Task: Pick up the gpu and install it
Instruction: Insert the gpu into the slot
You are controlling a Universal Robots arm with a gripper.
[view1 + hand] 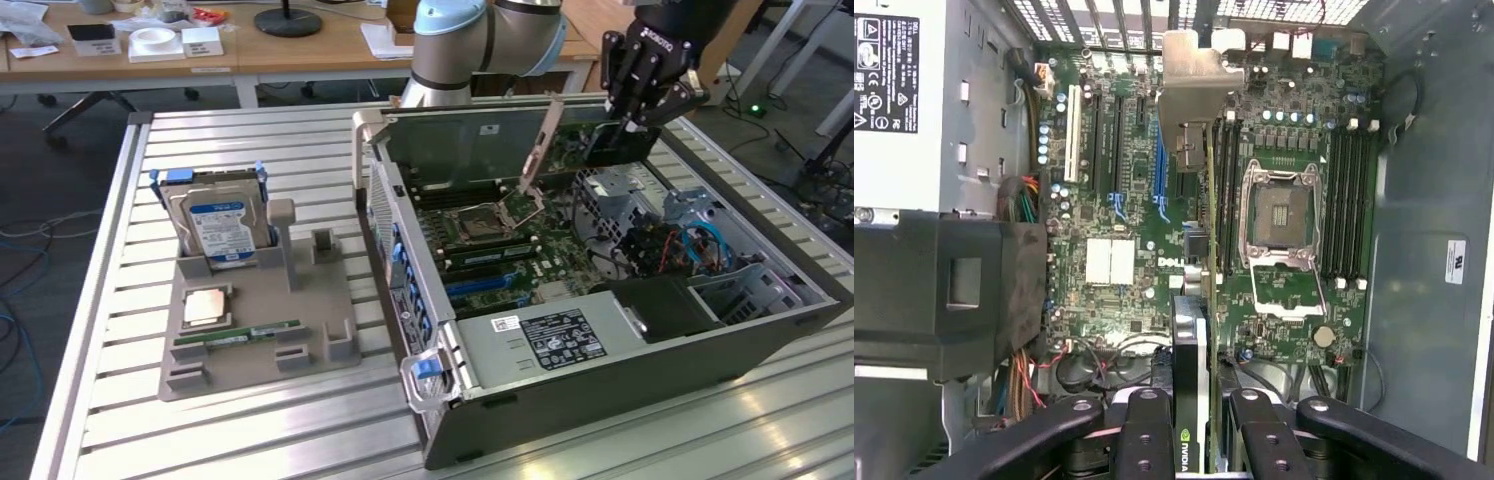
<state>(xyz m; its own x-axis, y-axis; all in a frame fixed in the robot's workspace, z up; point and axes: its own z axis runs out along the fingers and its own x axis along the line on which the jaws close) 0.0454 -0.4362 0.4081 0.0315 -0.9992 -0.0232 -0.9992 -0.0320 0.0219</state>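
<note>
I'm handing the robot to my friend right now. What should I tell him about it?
Gripper: shut on the gpu, with a finger on each side of the card.
Gpu: held on edge in the air, above the motherboard inside the open computer case.
Other parts: the hard drive stands on the grey stand beside the case.
Done: gpu picked up and held over the case.
Left: gpu is not yet seated in a slot.
</note>
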